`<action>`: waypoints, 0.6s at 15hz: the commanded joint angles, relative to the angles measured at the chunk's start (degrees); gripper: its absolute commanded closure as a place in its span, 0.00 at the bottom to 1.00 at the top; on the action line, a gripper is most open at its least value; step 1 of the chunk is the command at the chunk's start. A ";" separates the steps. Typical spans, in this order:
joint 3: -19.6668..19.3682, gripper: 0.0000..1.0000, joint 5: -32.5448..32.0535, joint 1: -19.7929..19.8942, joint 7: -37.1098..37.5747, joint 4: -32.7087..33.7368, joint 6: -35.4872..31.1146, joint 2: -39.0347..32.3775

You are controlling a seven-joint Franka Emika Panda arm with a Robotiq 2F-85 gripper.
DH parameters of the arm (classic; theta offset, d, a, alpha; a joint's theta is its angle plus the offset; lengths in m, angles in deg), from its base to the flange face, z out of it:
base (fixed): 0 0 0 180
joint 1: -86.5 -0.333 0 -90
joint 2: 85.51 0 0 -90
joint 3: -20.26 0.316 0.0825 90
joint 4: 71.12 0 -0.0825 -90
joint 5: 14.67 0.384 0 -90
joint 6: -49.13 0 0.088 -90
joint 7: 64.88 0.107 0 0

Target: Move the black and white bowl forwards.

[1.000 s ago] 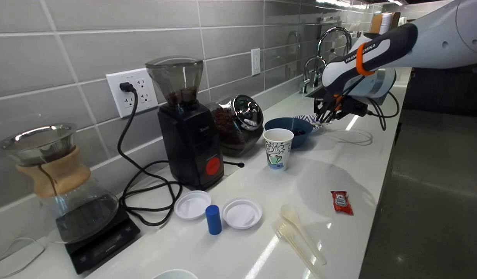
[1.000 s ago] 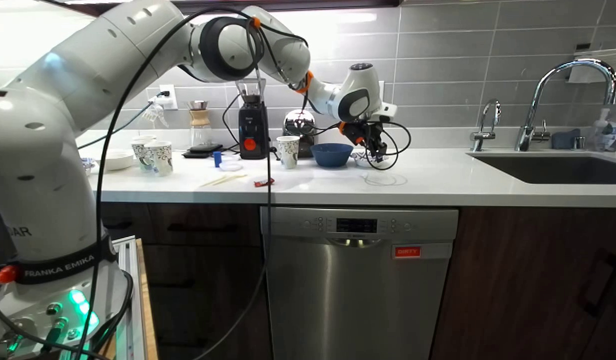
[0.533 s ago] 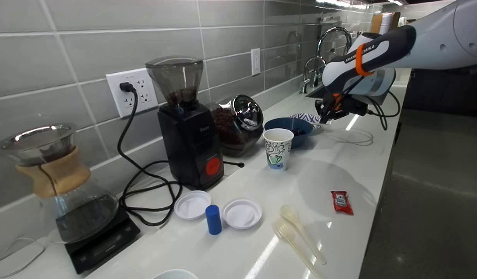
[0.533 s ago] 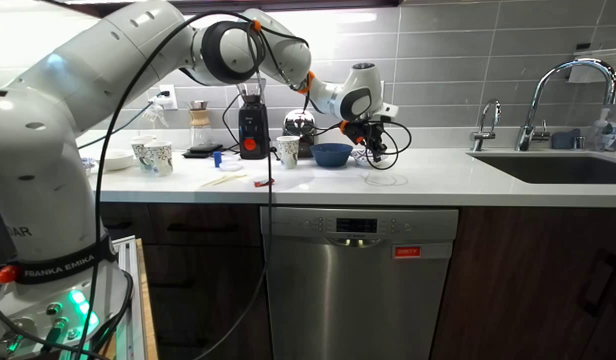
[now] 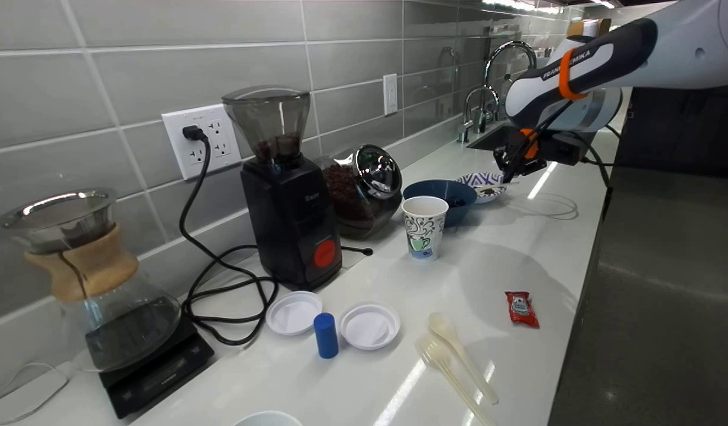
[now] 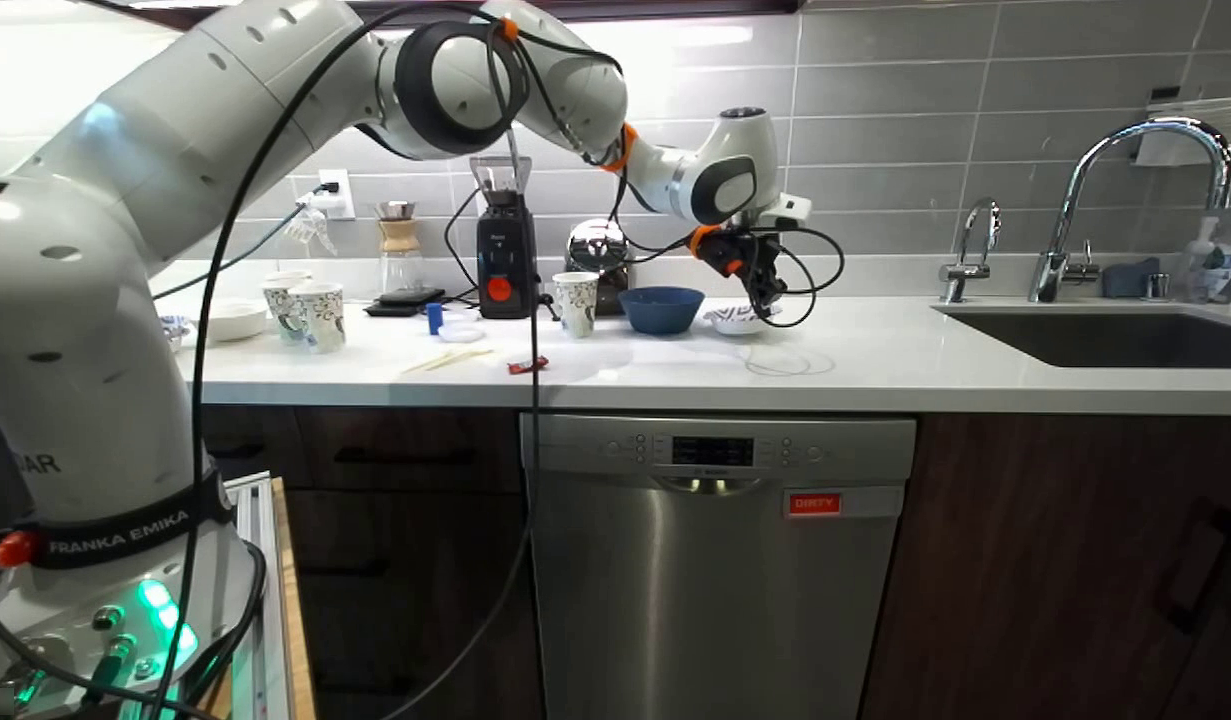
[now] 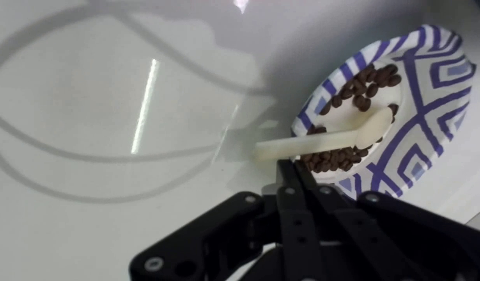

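The black and white bowl (image 7: pixel 415 105) is white with dark blue-purple patterning. It holds coffee beans (image 7: pixel 333 160) and a pale plastic spoon (image 7: pixel 317 143), whose handle sticks out over the near rim. In both exterior views the bowl (image 5: pixel 481 179) is on the counter on the sink side of the dark blue bowl; it also shows here (image 6: pixel 735 318). My gripper (image 7: pixel 293 162) is shut with the bowl's rim between its fingertips, beside the spoon handle. The gripper is dark in the exterior views (image 5: pixel 508 173) (image 6: pixel 767 302). Its fingers hide part of the rim.
The dark blue bowl (image 5: pixel 458 204) stands close beside the bowl, with a paper cup (image 5: pixel 424 228) and a jar of beans (image 5: pixel 364 195) near it. The sink (image 6: pixel 1125 335) and faucets are farther along the counter. The counter's front edge (image 6: pixel 775 400) runs alongside.
The arm and gripper have moved toward the sink over the last half second. The bowl has shifted the same way, and more of its patterned inside shows in an exterior view.
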 commanded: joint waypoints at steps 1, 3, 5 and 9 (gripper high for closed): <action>2.11 0.99 0.17 3.48 -6.42 -9.26 -0.46 6.74; 4.47 0.99 1.74 6.31 -12.20 -14.91 -1.73 10.13; 7.86 0.99 4.35 10.10 -19.15 -19.95 -2.17 13.14; 14.16 0.99 11.27 18.19 -34.07 -28.64 -0.25 18.30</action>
